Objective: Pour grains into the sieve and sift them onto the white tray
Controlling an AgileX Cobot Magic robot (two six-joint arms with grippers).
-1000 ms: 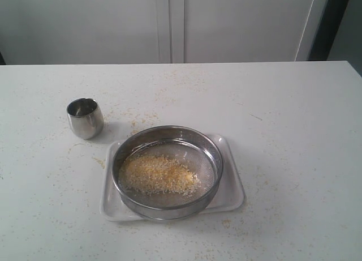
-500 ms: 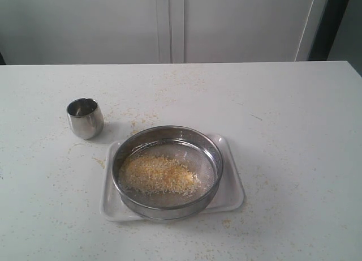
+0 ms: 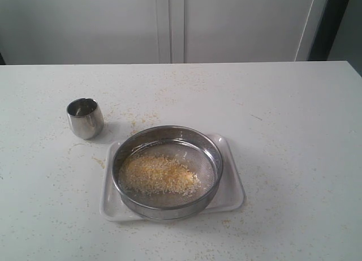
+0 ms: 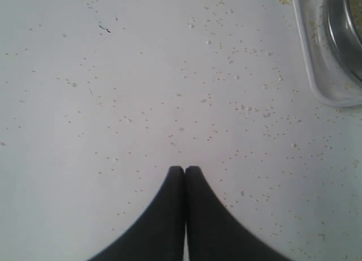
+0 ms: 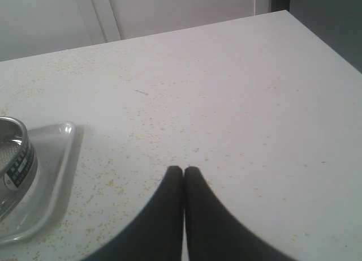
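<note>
- Exterior view: the sieve [image 3: 169,211] sits in the white tray [image 3: 231,188] near the front middle of the table [image 3: 283,119]. Its ring covers most of the tray, with bare tray showing mainly on the right.
- The grains [image 3: 158,175] lie in a yellowish heap on the mesh, toward the left side of the sieve.
- A small steel cup [image 3: 85,118] stands upright on the table behind and to the left of the tray, apart from it. Loose specks [image 3: 148,117] are scattered on the table around both.
- Left wrist view: my left pincer [image 4: 185,169] is pinched together, tip against tip, with nothing between. It hangs over speckled table. A corner of the tray, with the sieve's rim in it, shows well apart from my tips.
- Right wrist view: my right pincer [image 5: 183,169] is likewise pressed together and empty, above the table. The tray's edge and the sieve's steel wall lie off to one side, not touching me.
</note>
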